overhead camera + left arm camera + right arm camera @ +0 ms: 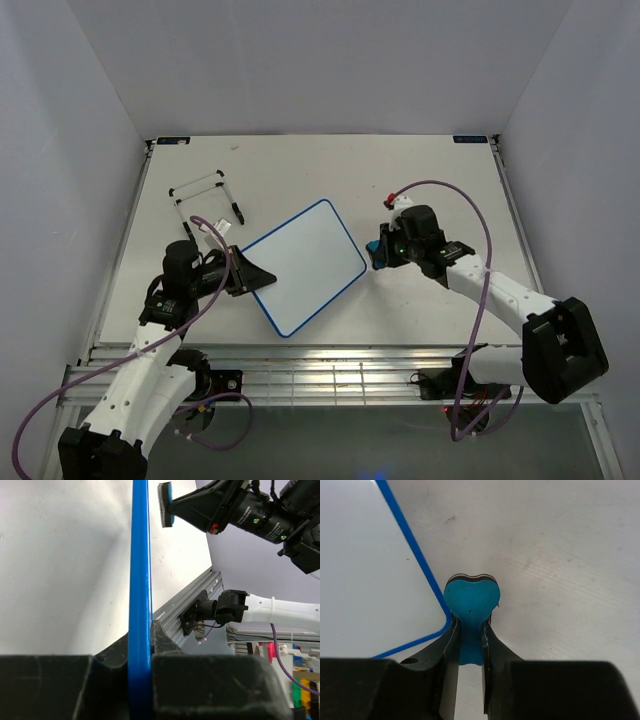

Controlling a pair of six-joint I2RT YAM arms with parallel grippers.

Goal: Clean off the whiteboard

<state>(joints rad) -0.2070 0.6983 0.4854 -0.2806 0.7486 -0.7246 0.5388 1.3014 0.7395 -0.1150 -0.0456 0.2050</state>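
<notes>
wire stand (197, 183) near whiteboard (303, 266), bare table (430, 170) beyond

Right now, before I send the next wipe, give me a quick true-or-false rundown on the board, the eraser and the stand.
1. The left gripper is clamped on the edge of the white rectangular whiteboard with the thin blue frame. True.
2. The right gripper holds the small blue bow-shaped eraser. True.
3. The eraser is pressed on the middle of the board. False: it is off the board, just beside its right corner.
4. Red writing covers the board. False: the face looks plain white from above.
5. The board leans on the white-and-black wire stand. False: the stand sits apart, beyond the board's far-left side.
</notes>
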